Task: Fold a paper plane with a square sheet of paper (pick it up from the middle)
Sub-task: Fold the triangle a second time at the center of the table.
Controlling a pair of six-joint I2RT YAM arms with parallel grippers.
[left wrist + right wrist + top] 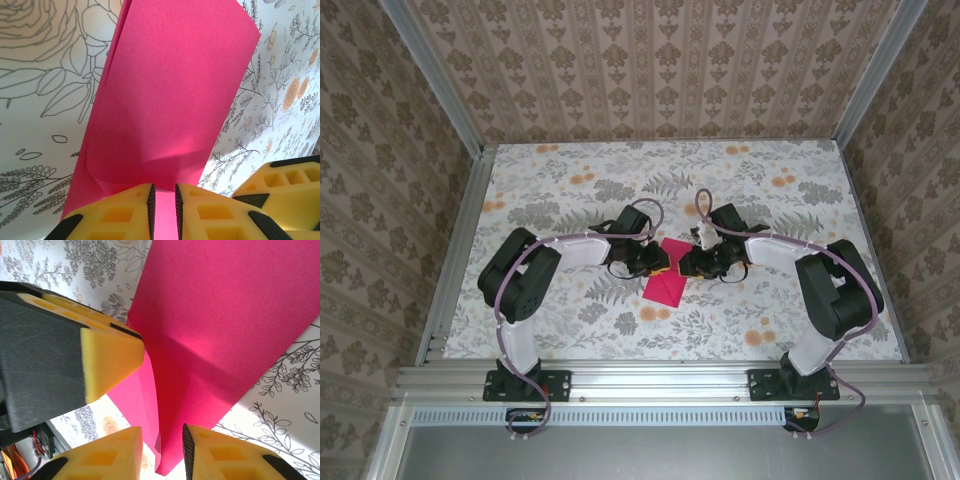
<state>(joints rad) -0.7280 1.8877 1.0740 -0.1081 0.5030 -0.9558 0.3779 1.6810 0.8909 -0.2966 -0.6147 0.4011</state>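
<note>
pink sheet of paper (665,283) lies between the left fingers (120,215), which stand slightly apart at one edge, and the right fingers (112,455), which straddle the opposite edge, grip unclear

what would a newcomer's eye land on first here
The magenta-pink folded paper sheet at the table's centre stands out against the grey floral tablecloth with its orange flowers. Both black arms bend inward to meet at it. The left tool has its yellow fingers slightly open over the sheet's left side, and the right tool straddles a folded edge.
</note>
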